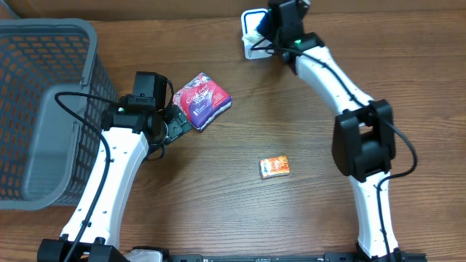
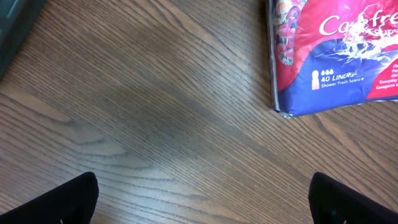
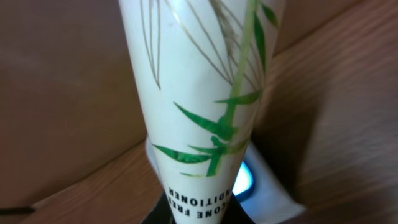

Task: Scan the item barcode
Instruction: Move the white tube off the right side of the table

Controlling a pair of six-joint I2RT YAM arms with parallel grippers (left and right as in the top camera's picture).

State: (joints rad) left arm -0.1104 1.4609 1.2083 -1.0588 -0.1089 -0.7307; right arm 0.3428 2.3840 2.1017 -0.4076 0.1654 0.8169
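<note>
My right gripper (image 3: 199,214) is shut on the narrow end of a white tube (image 3: 199,93) printed with green bamboo leaves. The tube stands out from the jaws in front of a white scanner (image 3: 277,199) with a glowing blue window. From overhead, the right gripper (image 1: 280,22) hangs at the table's far edge beside the scanner (image 1: 251,44); no barcode shows on the tube. My left gripper (image 1: 178,125) is open just left of a red and purple pack of liners (image 1: 205,100). In the left wrist view, its fingers (image 2: 62,202) are wide apart over bare wood, and the pack (image 2: 348,50) lies ahead to the right.
A grey mesh basket (image 1: 44,109) fills the left side of the table. A small orange box (image 1: 274,167) lies on the wood near the middle, between the two arms.
</note>
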